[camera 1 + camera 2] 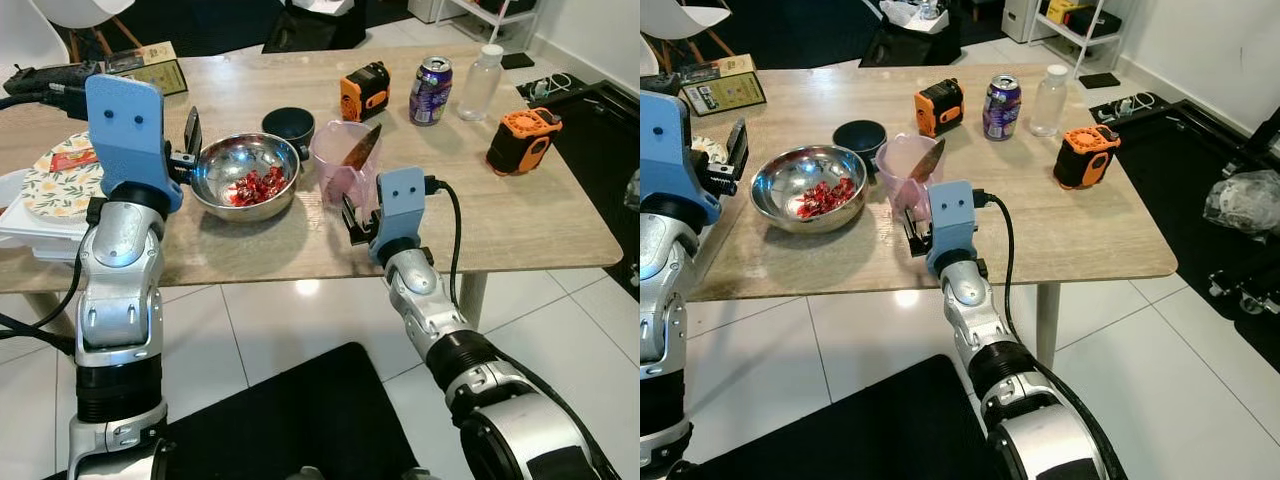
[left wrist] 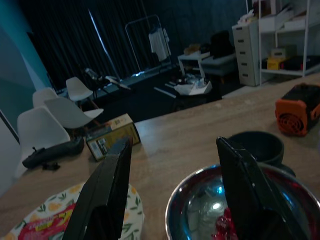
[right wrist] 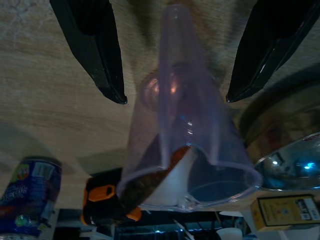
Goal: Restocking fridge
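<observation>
Right gripper (image 3: 174,97): jaws spread wide, with the clear plastic pitcher (image 3: 186,145) standing between the two black fingers (image 3: 95,50). Neither finger touches the pitcher wall; a gap shows on each side. The pitcher stands upright on the wooden table (image 1: 520,215), near the table's front edge, directly ahead of the jaws. A brown, leaf-shaped object (image 1: 362,148) leans inside it, its tip rising above the rim.

Beside the pitcher, on the side of the robot's left, sits the steel bowl (image 1: 246,175), holding red wrapped pieces (image 1: 256,186). The bowl and the pitcher stand just beside each other. Beyond the jaws, past the pitcher, stands a dark cup (image 1: 288,125), and further out an orange-and-black device (image 1: 364,90), a purple drink can (image 1: 431,89) and a clear plastic bottle (image 1: 480,81). A second orange-and-black device (image 1: 523,139) lies well apart, on the robot's right.

Left gripper (image 2: 172,195): jaws spread wide and empty, raised at the left rim of the steel bowl. Ahead of these jaws lie the bowl and the dark cup. To their outer side rests a floral plate (image 1: 58,182) with a red packet (image 1: 72,159) on it, and beyond that a box (image 2: 111,135) on the table.
</observation>
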`<state>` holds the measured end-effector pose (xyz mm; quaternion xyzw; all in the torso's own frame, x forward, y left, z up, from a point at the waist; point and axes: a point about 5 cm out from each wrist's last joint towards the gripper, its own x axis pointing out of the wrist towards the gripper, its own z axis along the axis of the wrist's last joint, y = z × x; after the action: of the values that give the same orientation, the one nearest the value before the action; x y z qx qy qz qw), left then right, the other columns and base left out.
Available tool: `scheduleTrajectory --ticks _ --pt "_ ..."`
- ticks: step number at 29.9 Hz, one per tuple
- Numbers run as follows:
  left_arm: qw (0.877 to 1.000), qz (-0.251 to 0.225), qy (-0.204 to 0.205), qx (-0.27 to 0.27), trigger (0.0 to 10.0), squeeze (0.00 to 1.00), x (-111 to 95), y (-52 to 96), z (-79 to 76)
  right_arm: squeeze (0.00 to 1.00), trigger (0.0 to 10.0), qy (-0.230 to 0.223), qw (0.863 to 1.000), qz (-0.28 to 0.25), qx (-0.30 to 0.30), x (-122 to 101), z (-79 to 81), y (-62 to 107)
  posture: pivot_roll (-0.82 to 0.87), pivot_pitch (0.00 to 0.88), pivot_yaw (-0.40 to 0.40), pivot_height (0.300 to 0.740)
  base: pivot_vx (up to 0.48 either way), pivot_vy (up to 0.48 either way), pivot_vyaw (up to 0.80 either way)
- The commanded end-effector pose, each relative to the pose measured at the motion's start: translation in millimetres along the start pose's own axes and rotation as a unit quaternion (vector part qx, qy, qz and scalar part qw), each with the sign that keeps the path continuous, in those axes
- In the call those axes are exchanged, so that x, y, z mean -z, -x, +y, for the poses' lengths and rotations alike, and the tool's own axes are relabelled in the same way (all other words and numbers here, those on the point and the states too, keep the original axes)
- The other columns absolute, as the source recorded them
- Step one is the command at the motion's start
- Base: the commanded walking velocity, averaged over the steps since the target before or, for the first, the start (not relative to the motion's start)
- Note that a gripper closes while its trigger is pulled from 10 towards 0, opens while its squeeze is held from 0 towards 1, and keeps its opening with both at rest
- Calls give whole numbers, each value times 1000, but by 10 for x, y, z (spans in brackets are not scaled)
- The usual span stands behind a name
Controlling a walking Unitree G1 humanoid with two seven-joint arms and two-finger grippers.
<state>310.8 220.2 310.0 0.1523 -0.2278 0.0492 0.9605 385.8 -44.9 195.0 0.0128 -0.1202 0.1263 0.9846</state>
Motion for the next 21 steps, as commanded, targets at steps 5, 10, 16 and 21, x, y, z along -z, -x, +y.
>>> scheduleTrajectory --ticks 5,10,16,21 --pt "1000 1 -17 -5 10000 0 -27 51 56 0 10000 -29 1000 8 0 27 44 -12 209 263 0 740 0 0 0" --pt "1000 2 -16 -4 10000 0 -22 62 47 0 6353 -43 999 8 1 20 53 -23 209 258 -1 740 0 0 0" --pt "1000 4 -14 -4 10000 0 -13 64 32 0 0 -47 999 -2 -6 -8 68 -36 198 249 -1 740 0 0 0" --pt "1000 4 -11 -2 10000 0 -8 53 8 0 0 -44 999 -6 -5 -19 40 -43 191 240 -2 740 0 0 0"
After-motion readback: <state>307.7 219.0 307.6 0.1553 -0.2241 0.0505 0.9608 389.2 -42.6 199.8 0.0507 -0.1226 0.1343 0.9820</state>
